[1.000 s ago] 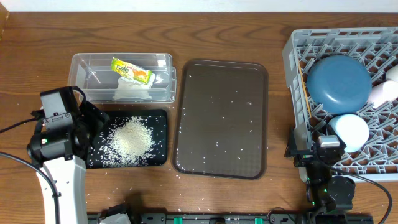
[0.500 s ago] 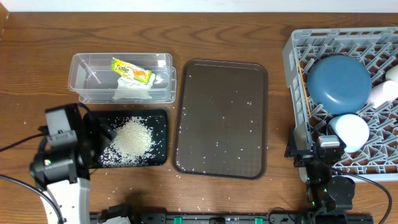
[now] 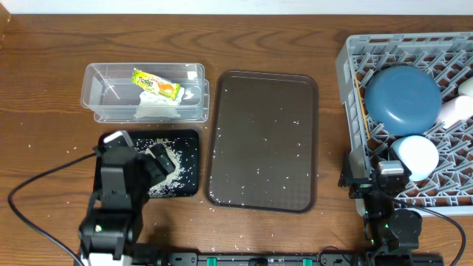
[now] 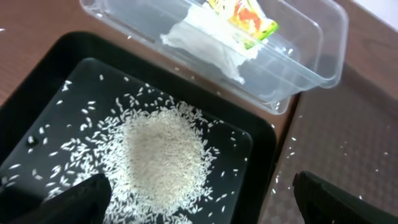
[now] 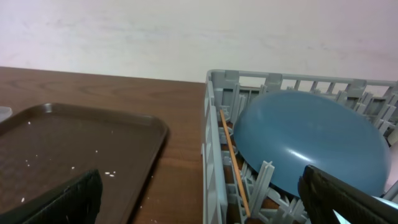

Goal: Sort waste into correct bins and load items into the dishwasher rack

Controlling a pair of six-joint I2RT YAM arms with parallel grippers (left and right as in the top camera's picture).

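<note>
Your rack (image 3: 346, 66), at right, holds cups (image 3: 403, 100), bowl (image 3: 415, 155) and chopsticks (image 3: 362, 111). Tissue (image 3: 157, 108) and wrapper (image 3: 156, 84) lie in the clear tub (image 3: 96, 89), rice (image 4: 165, 162) in the black tub (image 3: 188, 166). Stray grains (image 3: 262, 171) on tray (image 3: 262, 96) and tabletop (image 3: 44, 74) need clearing. Left pincer (image 4: 199, 199) and right pincer (image 5: 199, 199) gape empty.

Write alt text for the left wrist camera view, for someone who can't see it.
A heap of white rice lies in a shallow black tub, framed by the open left gripper. Behind it, a clear tub holds a crumpled white tissue and a yellow-green-orange snack wrapper.
</note>
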